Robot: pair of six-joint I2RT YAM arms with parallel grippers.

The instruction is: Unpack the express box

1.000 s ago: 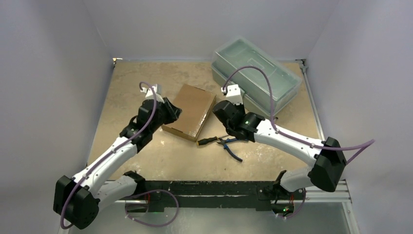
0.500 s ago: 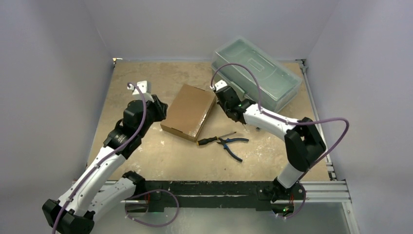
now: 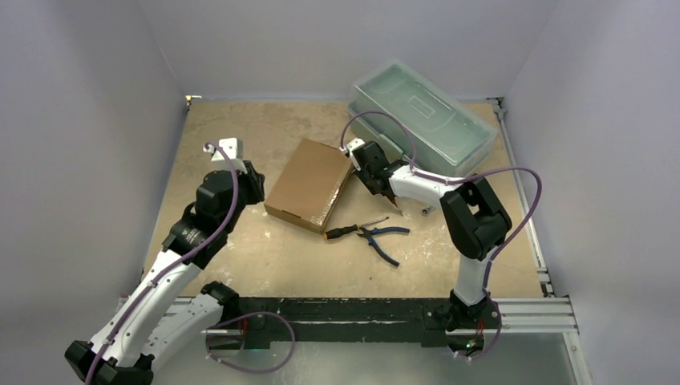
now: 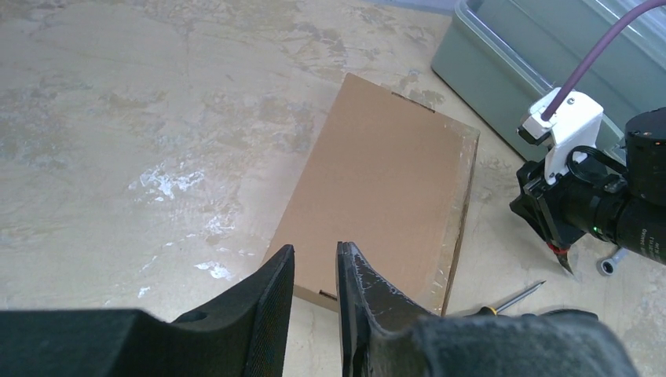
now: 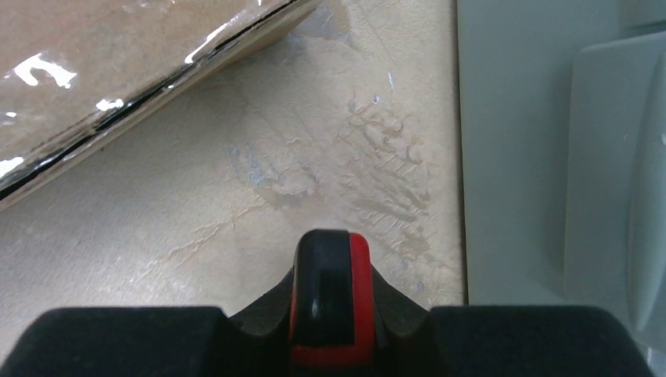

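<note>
In the top view, the small flat brown cardboard express box (image 3: 311,183) is seen lying closed near the middle of the mottled beige table (image 3: 224,128), in the same place as a second ago. The left gripper (image 3: 255,183), which was then pressed close to the box's near-left side, is now drawn back to 9 o'clock of it and held apart. The right arm is folded up more steeply, and the right gripper (image 3: 362,160) is brought to 2 o'clock of the box, between it and the large translucent grey-green plastic toolbox (image 3: 421,112). A black-and-yellow-handled screwdriver (image 3: 353,230) and blue-handled pliers (image 3: 381,237) are left at 5 o'clock of the box. In the left wrist view, the left fingers are shown only narrowly parted with nothing between them, and the box is seen whole, its lid flat. In the right wrist view, the fingers are clamped on a small black-and-red tool (image 5: 330,306), judged to be a cutter. The box's glossy taped edge is seen at 10 o'clock. The cutter is judged to be about to be put down on the table, and nothing is yet unpacked.
</note>
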